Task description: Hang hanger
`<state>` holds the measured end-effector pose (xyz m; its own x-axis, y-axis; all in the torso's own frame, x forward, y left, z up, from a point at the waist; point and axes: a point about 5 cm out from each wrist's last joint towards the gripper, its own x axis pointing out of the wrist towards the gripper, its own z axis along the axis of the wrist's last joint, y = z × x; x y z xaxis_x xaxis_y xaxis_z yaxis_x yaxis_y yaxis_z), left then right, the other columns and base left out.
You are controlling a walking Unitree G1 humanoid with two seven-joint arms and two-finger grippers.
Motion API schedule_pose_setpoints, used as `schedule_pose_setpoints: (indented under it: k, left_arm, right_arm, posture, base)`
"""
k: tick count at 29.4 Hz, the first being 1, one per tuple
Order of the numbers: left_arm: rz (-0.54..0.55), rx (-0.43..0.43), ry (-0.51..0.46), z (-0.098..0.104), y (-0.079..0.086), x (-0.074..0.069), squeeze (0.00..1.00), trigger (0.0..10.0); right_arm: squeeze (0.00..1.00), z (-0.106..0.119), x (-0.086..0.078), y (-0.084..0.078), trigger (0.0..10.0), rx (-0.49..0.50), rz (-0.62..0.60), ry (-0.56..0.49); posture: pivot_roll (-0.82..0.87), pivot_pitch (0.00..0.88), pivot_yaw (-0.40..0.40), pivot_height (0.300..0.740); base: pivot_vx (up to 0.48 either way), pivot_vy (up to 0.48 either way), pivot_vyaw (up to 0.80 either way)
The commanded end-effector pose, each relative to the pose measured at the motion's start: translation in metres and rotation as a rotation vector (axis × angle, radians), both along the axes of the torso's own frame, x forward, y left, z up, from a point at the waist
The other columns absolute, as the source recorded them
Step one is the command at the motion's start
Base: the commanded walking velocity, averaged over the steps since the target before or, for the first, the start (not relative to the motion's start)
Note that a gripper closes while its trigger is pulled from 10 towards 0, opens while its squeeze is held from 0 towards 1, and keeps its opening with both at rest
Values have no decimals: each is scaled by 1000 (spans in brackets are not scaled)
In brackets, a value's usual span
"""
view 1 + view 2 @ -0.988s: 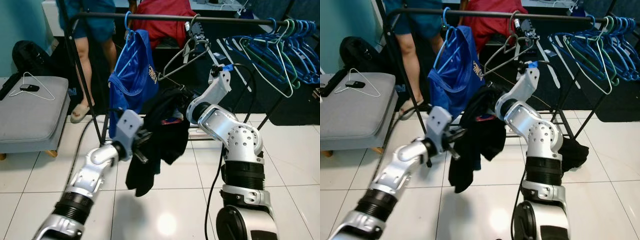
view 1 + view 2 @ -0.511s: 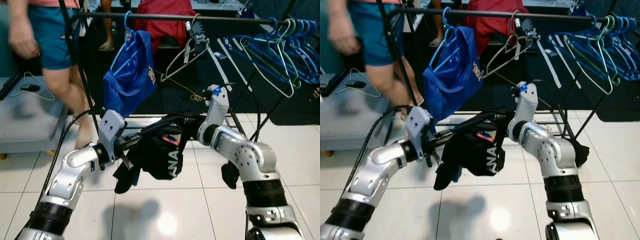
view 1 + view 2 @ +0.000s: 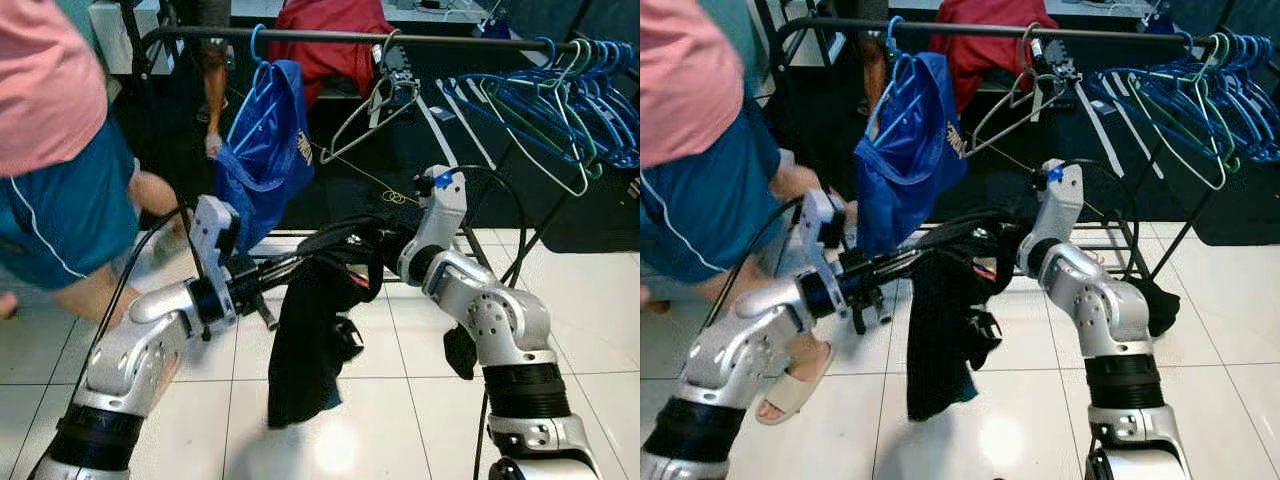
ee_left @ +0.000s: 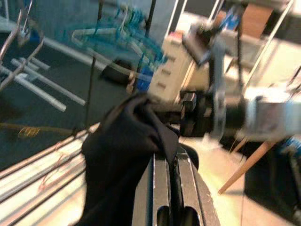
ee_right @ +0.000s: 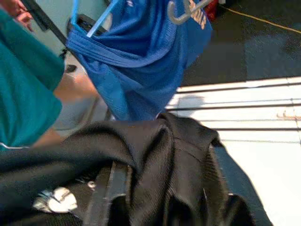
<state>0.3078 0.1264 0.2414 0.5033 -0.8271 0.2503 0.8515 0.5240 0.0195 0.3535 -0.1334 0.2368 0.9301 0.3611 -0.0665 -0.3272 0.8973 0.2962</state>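
A black garment [image 3: 308,335] lies over both grippers and hangs down toward the floor between the arms. My left gripper [image 3: 292,265] reaches in from the left and is shut on the garment's upper edge; in the left wrist view the cloth [image 4: 124,155] bunches over its fingers [image 4: 186,193]. My right gripper [image 3: 385,238] meets it from the right, buried under the black cloth [image 5: 174,160]. Above runs the black rack rail [image 3: 330,36], with an empty grey hanger [image 3: 372,108] hooked on it.
A blue garment [image 3: 265,150] hangs on a blue hanger at the rail's left. Several blue and green hangers [image 3: 560,105] crowd the rail's right end. A person [image 3: 55,150] in teal shorts stands close on my left. Dark cloth [image 3: 1155,300] lies on the tiled floor.
The black garment, bunched up between the grippers half a second ago, now hangs down long. A person has stepped in close on the left. Both arms stay roughly in place.
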Motion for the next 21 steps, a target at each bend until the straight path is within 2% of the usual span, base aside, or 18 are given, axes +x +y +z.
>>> schedule_pose_setpoints:
  k: [1, 2, 3, 4, 5, 6, 7, 10, 11, 19, 20, 21]
  left_arm:
    - [-26, -35, -10, 6, -2, -3, 0, 0]
    - [-10, -48, -8, 10, -3, -1, 0, 0]
    - [-10, -48, -8, 10, -3, -1, 0, 0]
    - [11, -65, -4, 14, -4, 4, 0, 0]
    - [11, -65, -4, 14, -4, 4, 0, 0]
    - [27, -76, -2, 18, -4, 7, 0, 0]
    - [30, -86, 2, 21, -5, 9, 0, 0]
    - [19, -90, 6, 22, -5, 9, 0, 0]
    - [10, -92, 9, 23, -5, 8, 0, 0]
    - [10, -92, 9, 23, -5, 8, 0, 0]
    - [7, -108, 20, 25, -4, 10, 0, 0]
    - [53, -103, 35, 29, 0, 18, 0, 0]
  right_arm:
    - [1000, 3, -1, -2, 10000, 7, 0, -22]
    - [0, 2, -5, 2, 10000, -29, 56, -35]
    - [0, 2, -5, 2, 10000, -29, 56, -35]
    - [0, -2, -15, 7, 10000, -128, 164, -54]
    - [0, -2, -15, 7, 10000, -128, 164, -54]
    - [0, -7, -23, 10, 10000, -247, 246, -76]
    - [0, -15, -29, 7, 10000, -391, 271, -115]
    - [0, -19, -30, 2, 10000, -434, 222, -147]
    - [0, -21, -31, -3, 10000, -443, 173, -170]
    - [0, -21, -31, -3, 10000, -443, 173, -170]
    - [0, -24, -32, -10, 10000, -475, 70, -248]
    - [0, -37, -50, -10, 10000, -559, 79, -386]
  posture:
    - [-45, 242, -23, 740]
    - [-42, 242, -23, 740]
    - [-42, 242, -23, 740]
    - [-41, 238, -19, 740]
    - [-41, 238, -19, 740]
    - [-41, 237, -17, 740]
    - [-45, 235, -11, 740]
    - [-49, 229, -3, 740]
    - [-49, 229, -3, 740]
    - [-49, 229, -3, 740]
    - [-51, 226, 1, 740]
    - [-44, 220, 22, 740]
  base:
    - [0, 0, 0]
    - [0, 0, 0]
    - [0, 0, 0]
    - [0, 0, 0]
    - [0, 0, 0]
    - [0, 0, 0]
    - [0, 0, 0]
    - [0, 0, 0]
    - [0, 0, 0]
    - [0, 0, 0]
    - [0, 0, 0]
    - [0, 0, 0]
